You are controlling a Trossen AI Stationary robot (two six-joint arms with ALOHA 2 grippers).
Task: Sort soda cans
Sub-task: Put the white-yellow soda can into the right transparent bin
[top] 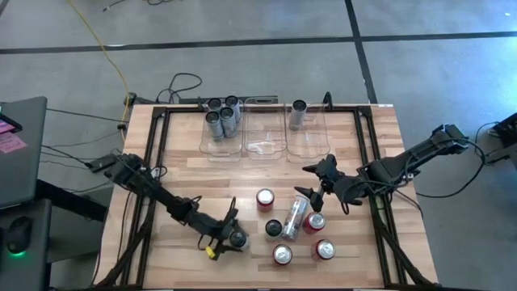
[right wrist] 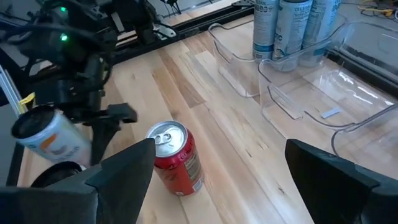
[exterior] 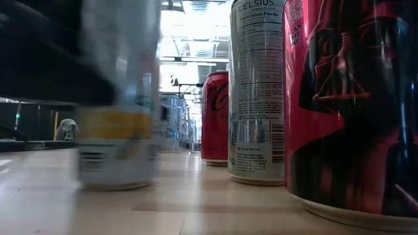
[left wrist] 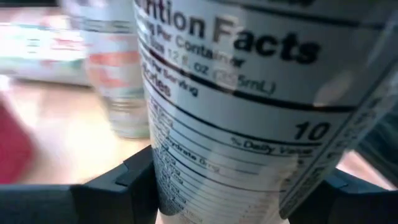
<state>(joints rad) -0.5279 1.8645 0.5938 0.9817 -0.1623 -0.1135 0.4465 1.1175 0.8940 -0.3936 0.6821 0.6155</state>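
My left gripper (top: 232, 235) is at the table's near middle, shut on a silver soda can (top: 237, 240) that fills the left wrist view (left wrist: 249, 112). My right gripper (top: 319, 179) hangs open above the table, right of centre, touching nothing. Below and near it stand red cans (top: 265, 198) (top: 313, 223) (top: 325, 249), a silver-topped can (top: 281, 255) and a dark-topped can (top: 273, 229). One silver can (top: 295, 216) lies on its side. Several silver cans (top: 222, 119) stand in the far left bin (top: 212, 150). A single can (top: 298, 114) stands in the right bin (top: 311, 149). My left gripper has the silver can's side wall (left wrist: 186, 186) between its two fingers (left wrist: 121, 183), one on each side. The fingers come in nearly level from the table's left. In the low view the can's bottom (exterior: 117, 181) is at the tabletop; in the right wrist view the can (right wrist: 50, 135) leans a little.
A clear middle bin (top: 265, 139) stands between the other two at the far edge. Black frame rails (top: 157, 162) (top: 373, 186) run along the table's left and right sides. Bare wood lies between the bins and the group of cans.
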